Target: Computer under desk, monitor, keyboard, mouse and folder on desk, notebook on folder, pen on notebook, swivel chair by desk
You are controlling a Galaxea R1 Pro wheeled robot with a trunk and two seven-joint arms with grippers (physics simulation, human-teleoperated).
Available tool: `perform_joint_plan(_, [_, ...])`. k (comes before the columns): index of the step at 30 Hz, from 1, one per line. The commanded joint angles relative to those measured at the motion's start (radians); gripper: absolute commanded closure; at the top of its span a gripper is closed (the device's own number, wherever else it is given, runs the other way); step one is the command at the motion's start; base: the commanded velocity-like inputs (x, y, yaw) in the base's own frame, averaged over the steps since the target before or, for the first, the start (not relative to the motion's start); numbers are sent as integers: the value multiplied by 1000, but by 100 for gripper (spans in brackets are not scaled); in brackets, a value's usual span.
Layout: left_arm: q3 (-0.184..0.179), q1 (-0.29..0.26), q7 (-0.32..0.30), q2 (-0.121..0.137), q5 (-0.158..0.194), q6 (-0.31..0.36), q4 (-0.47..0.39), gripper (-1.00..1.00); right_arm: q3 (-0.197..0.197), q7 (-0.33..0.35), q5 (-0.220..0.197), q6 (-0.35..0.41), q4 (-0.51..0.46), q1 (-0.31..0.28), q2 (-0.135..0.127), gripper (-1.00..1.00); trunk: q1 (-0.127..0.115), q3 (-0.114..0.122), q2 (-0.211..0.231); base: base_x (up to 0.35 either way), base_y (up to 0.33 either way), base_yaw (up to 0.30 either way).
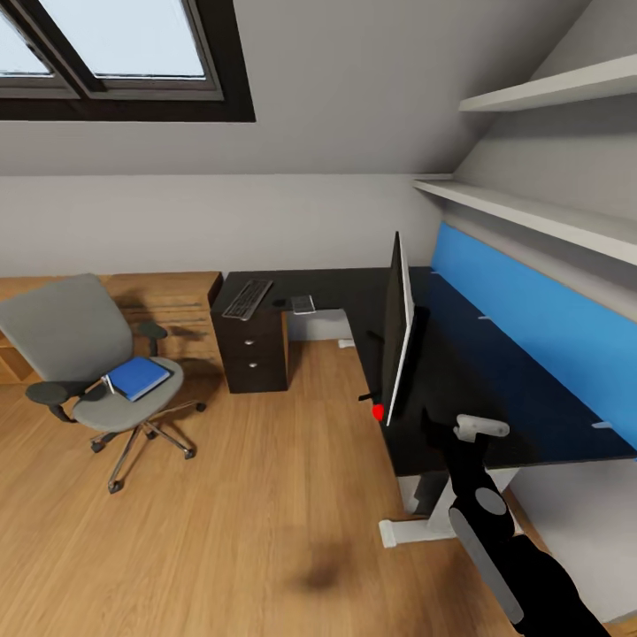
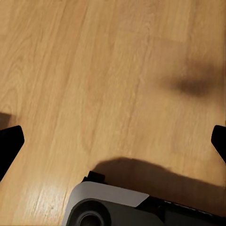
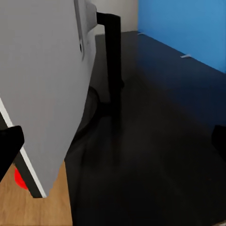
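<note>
The black-topped desk [image 1: 495, 389] with its blue back panel runs along the right wall. The monitor [image 1: 398, 332] stands on it edge-on near the front edge, its grey back [image 3: 42, 94] close to my open right gripper [image 3: 113, 146], and my right arm [image 1: 482, 522] reaches over the desk. On the desk's far wing lie the keyboard [image 1: 248, 298], the mouse and a small grey notebook [image 1: 303, 304]. The blue folder [image 1: 139, 378] lies on the seat of the swivel chair [image 1: 66, 332] at the left. My left gripper [image 2: 113, 141] hangs open over bare floor. Computer and pen are out of view.
A dark drawer unit [image 1: 255, 349] stands under the desk's far wing, beside a light-wood dresser [image 1: 168, 296]. White desk legs [image 1: 416, 522] stand near my right arm. Open wood floor [image 1: 265, 495] lies between chair and desk. Wall shelves [image 1: 531, 212] hang above the desk.
</note>
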Motion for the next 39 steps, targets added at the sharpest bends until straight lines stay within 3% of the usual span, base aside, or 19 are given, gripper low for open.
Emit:
perform_joint_plan(1, [-2,-1,4,0,1,-3,0,-100,3,-9,-3,5,-2,-1,-1,-100,1,-2,-2,197,-105,0])
perform_joint_plan(16, [-2,-1,4,0,2,-2,9,-100,3,-16,1,5,-4,-1,3,-100,1,-2,-2,235,-95,0])
perform_joint_plan(39, [-1,-1,4,0,2,-6,20,-100,5,-17,1,5,-2,-1,3,-100,1,-16,-2,47,-3,112])
